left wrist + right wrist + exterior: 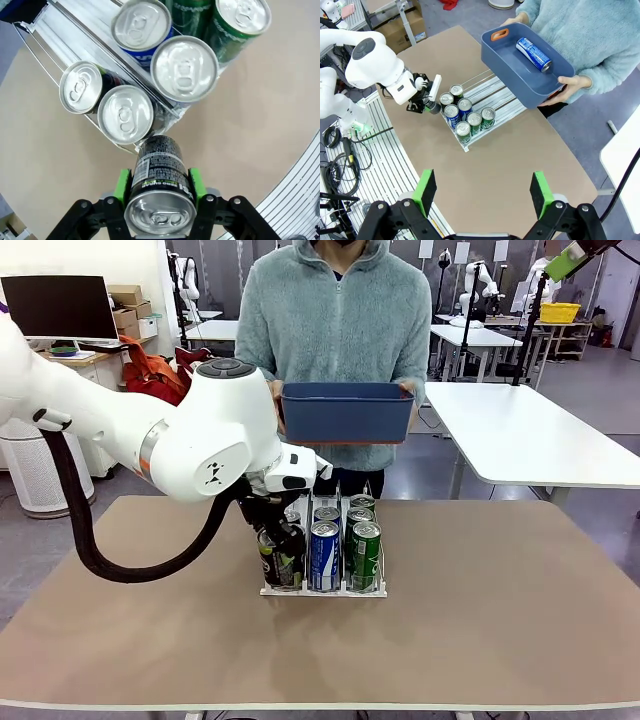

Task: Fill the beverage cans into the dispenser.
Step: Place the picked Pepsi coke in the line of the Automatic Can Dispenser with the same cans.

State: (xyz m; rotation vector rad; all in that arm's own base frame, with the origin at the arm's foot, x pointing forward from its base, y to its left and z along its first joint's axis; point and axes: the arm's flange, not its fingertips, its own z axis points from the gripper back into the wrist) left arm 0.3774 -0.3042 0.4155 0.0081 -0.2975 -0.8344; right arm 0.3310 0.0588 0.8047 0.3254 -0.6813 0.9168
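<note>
We see the left gripper [160, 186] clamped on a black can [159, 165], its green pads pressing both sides just below the silver top. The can runs out from the claw along the fingers. Its base is at the front corner of the dispenser [65, 25], just beside the lane that holds two dark cans [125, 114]. Blue cans [184, 68] stand in the middle lane and green cans [242, 17] in the far one. The right gripper [483, 189] hovers high above the table, jaws spread wide and empty. A person holds a dark-blue bin [347, 412] with a loose blue can [533, 54] lying inside.
</note>
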